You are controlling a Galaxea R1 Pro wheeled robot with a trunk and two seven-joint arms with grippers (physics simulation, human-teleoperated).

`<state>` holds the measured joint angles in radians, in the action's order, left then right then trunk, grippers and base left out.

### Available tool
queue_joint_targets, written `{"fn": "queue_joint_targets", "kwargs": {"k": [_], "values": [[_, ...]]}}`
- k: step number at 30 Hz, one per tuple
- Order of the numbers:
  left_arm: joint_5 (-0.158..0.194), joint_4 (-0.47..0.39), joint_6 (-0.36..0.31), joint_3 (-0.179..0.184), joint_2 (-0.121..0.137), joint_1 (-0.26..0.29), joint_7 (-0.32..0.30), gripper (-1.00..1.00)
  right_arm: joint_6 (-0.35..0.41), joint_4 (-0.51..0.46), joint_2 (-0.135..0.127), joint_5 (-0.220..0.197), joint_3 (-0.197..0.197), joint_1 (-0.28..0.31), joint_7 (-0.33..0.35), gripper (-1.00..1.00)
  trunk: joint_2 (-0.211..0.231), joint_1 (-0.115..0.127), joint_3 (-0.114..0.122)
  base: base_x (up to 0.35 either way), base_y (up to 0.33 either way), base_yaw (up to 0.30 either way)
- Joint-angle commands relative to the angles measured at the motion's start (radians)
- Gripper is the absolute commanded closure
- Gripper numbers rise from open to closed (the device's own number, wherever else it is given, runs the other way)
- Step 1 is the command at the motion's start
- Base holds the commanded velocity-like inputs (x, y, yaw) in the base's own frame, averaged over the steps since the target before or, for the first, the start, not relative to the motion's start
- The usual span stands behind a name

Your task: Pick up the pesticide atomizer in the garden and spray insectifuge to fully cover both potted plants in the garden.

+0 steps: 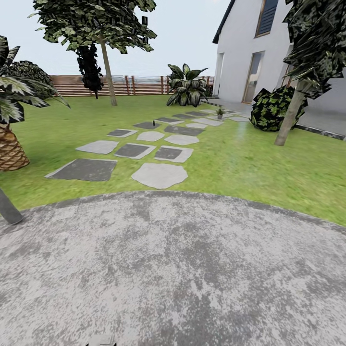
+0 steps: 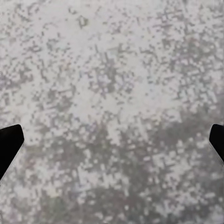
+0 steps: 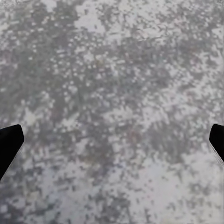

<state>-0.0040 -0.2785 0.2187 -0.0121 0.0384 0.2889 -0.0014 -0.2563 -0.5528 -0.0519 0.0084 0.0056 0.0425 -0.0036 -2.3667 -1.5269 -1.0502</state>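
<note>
Black fingertips (image 2: 10,142) of the left gripper (image 2: 112,144) sit at opposite picture edges, spread wide, nothing between them; below is mottled grey patio (image 2: 112,93). Right gripper (image 3: 112,144) reads the same: tips far apart, empty, over the same paving.

Head view: robot stands on the round patio (image 1: 173,269). Stepping stones (image 1: 158,174) run from its far edge across the lawn (image 1: 250,163) toward the house (image 1: 259,48).

Atomizer (image 1: 154,123): probably the small dark upright speck on a far stone along the path. Too small to confirm label or sprayer top. One potted plant (image 1: 220,113) sits near the path's far end, by the house paving. Second plant not identified.

Step in hand, by judgement: approach, nothing picked up yet. Next move calls for driving along the stones to the speck, then lowering an arm.

Palm (image 1: 12,115) and a grey post (image 1: 8,207) are cut off at the left edge. Fence (image 1: 72,85) closes the back.
</note>
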Motion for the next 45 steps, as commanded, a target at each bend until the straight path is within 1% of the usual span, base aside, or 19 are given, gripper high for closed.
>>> {"fn": "queue_joint_targets", "kwargs": {"k": [1, 45], "values": [[-0.001, 0.001, 0.004, -0.001, 0.000, 0.001, 0.000, -1.00, -0.003, 0.001, 0.000, 0.001, 0.001, 0.000, 0.000, -1.00, 0.000, 0.000, -0.001, 0.291, 0.000, 0.000], [-0.002, 0.001, 0.002, -0.002, 0.001, 0.000, 0.000, -1.00, -0.003, 0.001, 0.000, 0.001, 0.001, 0.001, 0.000, -1.00, 0.000, 0.000, -0.001, 0.335, 0.000, 0.000]]}}
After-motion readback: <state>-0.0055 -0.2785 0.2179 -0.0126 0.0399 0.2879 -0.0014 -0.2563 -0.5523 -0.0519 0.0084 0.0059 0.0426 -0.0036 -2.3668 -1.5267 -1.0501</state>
